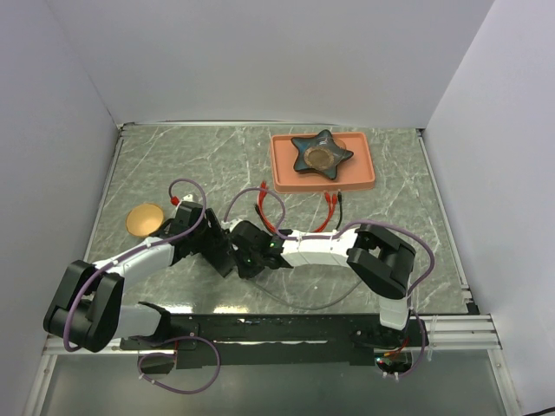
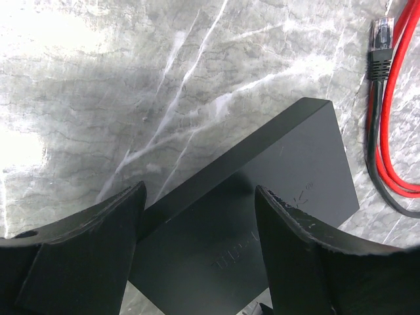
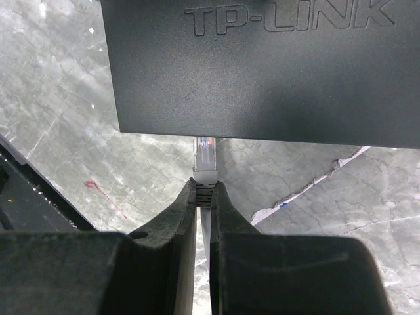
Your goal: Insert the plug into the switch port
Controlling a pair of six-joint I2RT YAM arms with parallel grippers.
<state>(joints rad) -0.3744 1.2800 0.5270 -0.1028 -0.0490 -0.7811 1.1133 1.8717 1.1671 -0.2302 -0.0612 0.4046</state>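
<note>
The switch (image 2: 289, 170) is a flat matte-black box lying on the marble table. My left gripper (image 2: 200, 190) is over it with its jaws wide, not holding it. In the right wrist view the switch (image 3: 262, 72) fills the top of the frame, its lettering showing. My right gripper (image 3: 205, 187) is shut on the plug (image 3: 205, 157), a clear connector with a pale boot. The plug's tip reaches the switch's near edge; the ports themselves are hidden. From above, both grippers (image 1: 217, 251) (image 1: 251, 256) meet mid-table and cover the switch.
An orange tray (image 1: 368, 169) at the back holds a dark star-shaped dish (image 1: 321, 154). A round tan dish (image 1: 145, 219) sits at the left. Loose red cables (image 1: 269, 217) lie behind the grippers; one with a black-booted connector (image 2: 380, 59) lies right of the switch.
</note>
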